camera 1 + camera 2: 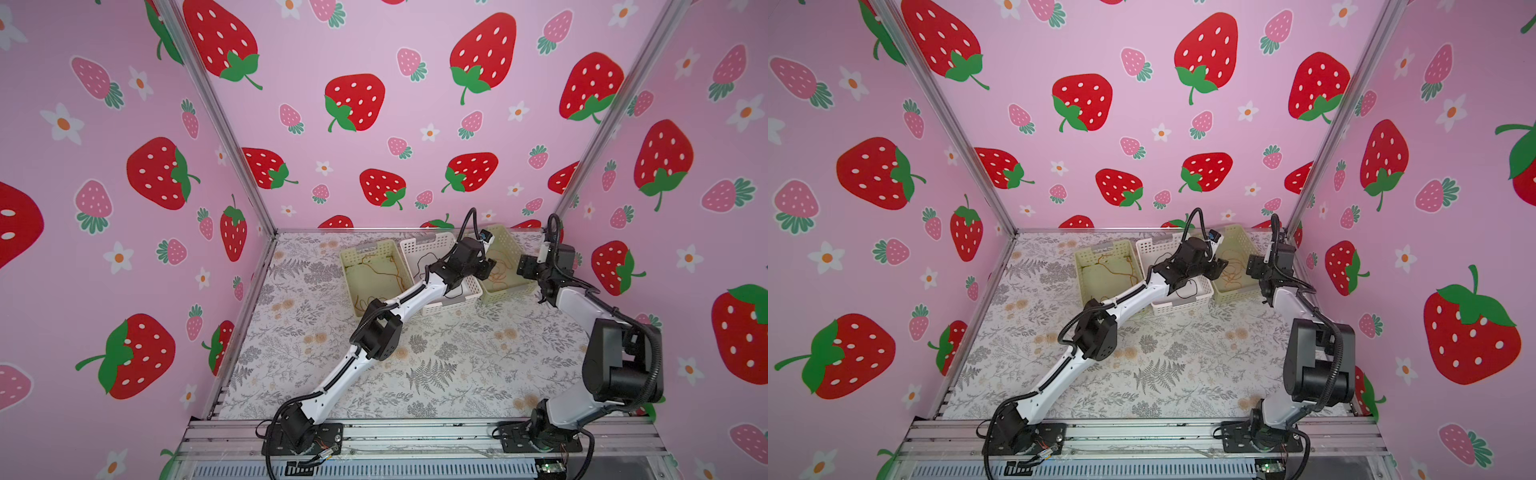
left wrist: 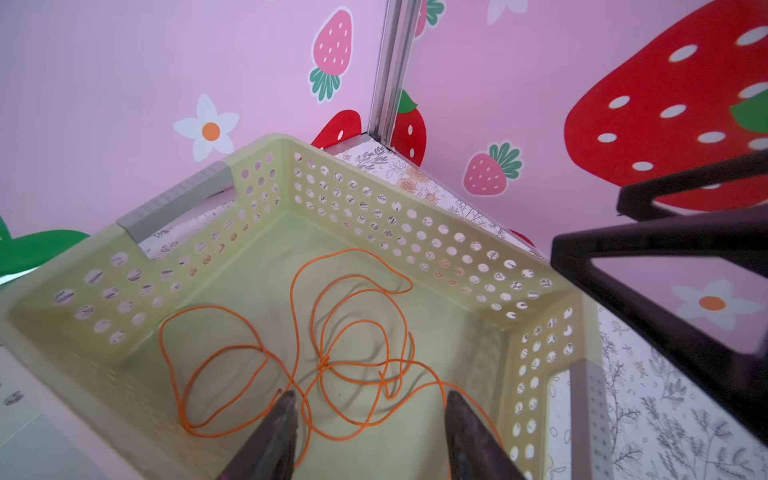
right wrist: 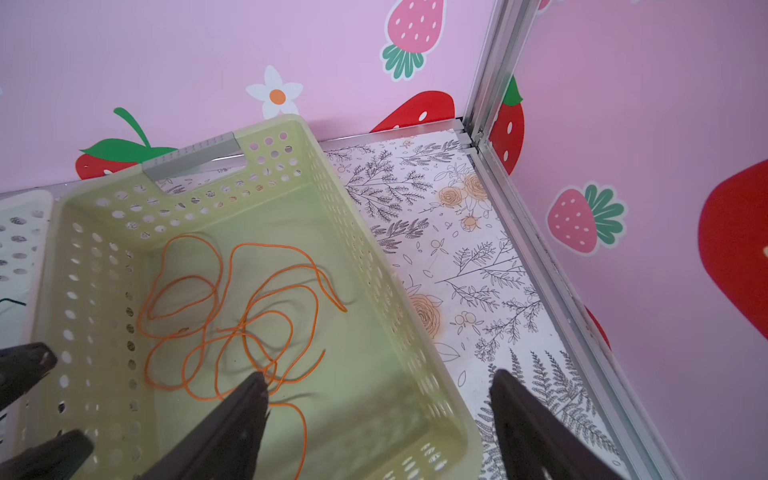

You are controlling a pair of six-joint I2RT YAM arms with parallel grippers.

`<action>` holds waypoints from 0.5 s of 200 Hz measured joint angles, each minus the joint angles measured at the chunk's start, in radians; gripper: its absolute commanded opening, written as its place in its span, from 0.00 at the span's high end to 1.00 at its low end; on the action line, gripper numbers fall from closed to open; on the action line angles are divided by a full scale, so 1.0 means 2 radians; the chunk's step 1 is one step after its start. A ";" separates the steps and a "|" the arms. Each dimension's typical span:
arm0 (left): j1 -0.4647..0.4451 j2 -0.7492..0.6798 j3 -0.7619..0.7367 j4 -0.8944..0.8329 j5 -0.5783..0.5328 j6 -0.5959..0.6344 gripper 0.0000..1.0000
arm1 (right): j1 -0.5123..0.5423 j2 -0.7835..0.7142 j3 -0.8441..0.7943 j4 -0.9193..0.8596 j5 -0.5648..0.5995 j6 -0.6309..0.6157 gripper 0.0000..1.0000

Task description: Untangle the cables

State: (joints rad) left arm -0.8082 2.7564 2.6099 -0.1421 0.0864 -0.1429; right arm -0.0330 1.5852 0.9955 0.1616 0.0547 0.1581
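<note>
- The orange cable (image 2: 328, 365) lies in loose, overlapping loops on the floor of the pale green basket (image 1: 509, 294). This basket is the rightmost of three at the back of the worktop (image 1: 457, 357) and sits right of centre in both top views.
- The heap has no single long axis. Its loops spread over most of the basket floor and cross one another near the middle, and the free ends curl away from that crossing.
- The brownish-orange cable (image 1: 398, 276) lies alone in the leftmost basket. The black cable (image 1: 417, 268) lies alone in the white middle basket.
- The left pincer (image 2: 370, 399) reaches across the middle basket and hangs directly above the orange heap. It is released and grasps nothing, and the crossing shows in the gap between its fingers.
- The right pincer (image 3: 378, 376) is also released and empty. It straddles the basket's outer wall, with one finger above the cable and the other above the bare worktop.
- Judged from this, the left pincer is the better centred, because the cable lies straight below it. The right pincer would have to shift inward over the basket.
</note>
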 measured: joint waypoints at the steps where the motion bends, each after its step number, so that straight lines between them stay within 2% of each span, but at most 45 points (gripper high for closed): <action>1: 0.000 0.000 0.000 0.000 0.000 0.000 0.37 | 0.000 0.000 0.000 0.000 0.000 0.000 0.14; 24: 0.001 -0.007 -0.001 -0.018 -0.007 0.008 0.31 | 0.000 -0.012 0.000 -0.004 -0.002 -0.001 0.14; 41: 0.003 -0.042 -0.042 -0.026 -0.012 0.011 0.29 | 0.000 -0.028 -0.001 -0.005 -0.004 -0.002 0.15; 69: 0.013 -0.177 -0.198 0.004 -0.017 0.011 0.27 | 0.000 -0.080 -0.022 0.001 -0.006 -0.006 0.14; 78: 0.016 -0.233 -0.262 0.023 -0.021 0.010 0.26 | 0.000 -0.101 -0.035 0.005 -0.006 -0.010 0.09; 84: 0.019 -0.277 -0.312 0.036 -0.026 0.010 0.26 | 0.002 -0.117 -0.047 0.010 -0.006 -0.011 0.00; 100: 0.029 -0.389 -0.427 0.064 -0.038 0.011 0.26 | 0.008 -0.165 -0.092 0.031 -0.006 -0.023 0.01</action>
State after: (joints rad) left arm -0.7506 1.9785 1.7557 -0.0147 0.0097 -0.1200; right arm -0.0177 1.2556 0.8120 0.2241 0.0437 0.1112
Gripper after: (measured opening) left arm 0.740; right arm 0.988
